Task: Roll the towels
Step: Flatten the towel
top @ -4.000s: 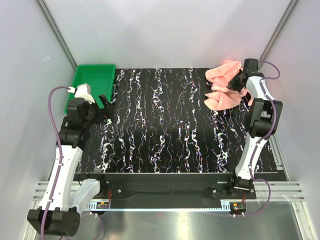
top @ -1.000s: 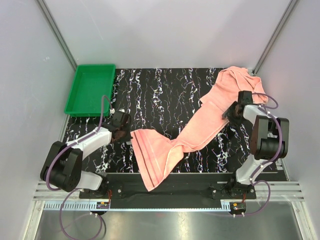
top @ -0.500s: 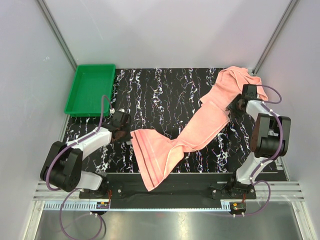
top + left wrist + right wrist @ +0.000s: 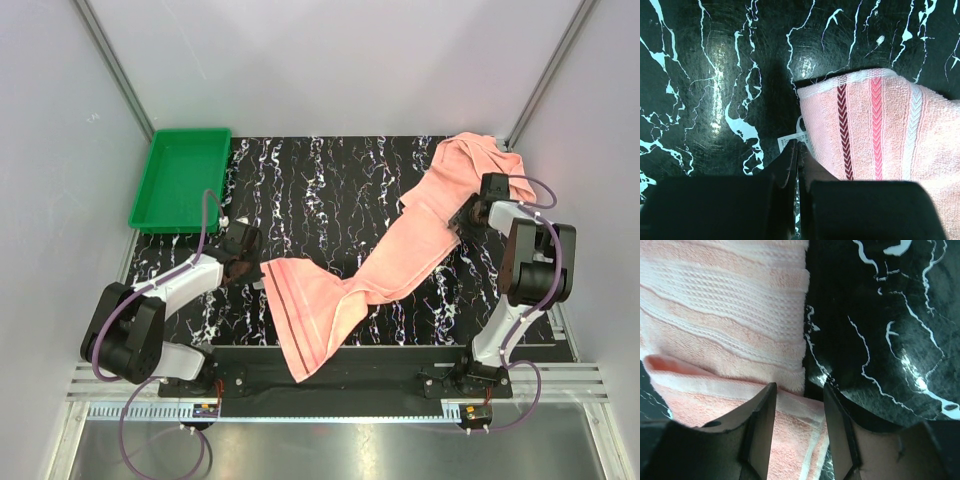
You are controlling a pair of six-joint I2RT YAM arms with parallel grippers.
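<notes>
**Overhead and wrist views.** One salmon-pink towel [image 4: 400,255] lies stretched diagonally across the black marbled surface [image 4: 320,180]. It runs from a bunched heap [image 4: 470,155] at the upper right of the overhead view to a striped end at lower centre, which hangs over the surface's near edge. Whether the heap is that towel's far end or a second towel cannot be told. The left gripper [image 4: 796,149], jaws pressed together, pinches the towel's hem at its white label [image 4: 788,142], apparently to anchor that corner. The right gripper [image 4: 799,395], jaws partly apart, straddles the towel's long edge right of centre without visibly clamping it. It is probably set to take hold and draw the cloth flat for rolling. Bare surface lies at upper centre, between the towel and the green tray [image 4: 180,180] at upper left. The right gripper sits close to the surface's right edge and the enclosure wall [image 4: 590,150], so room there is scant.
</notes>
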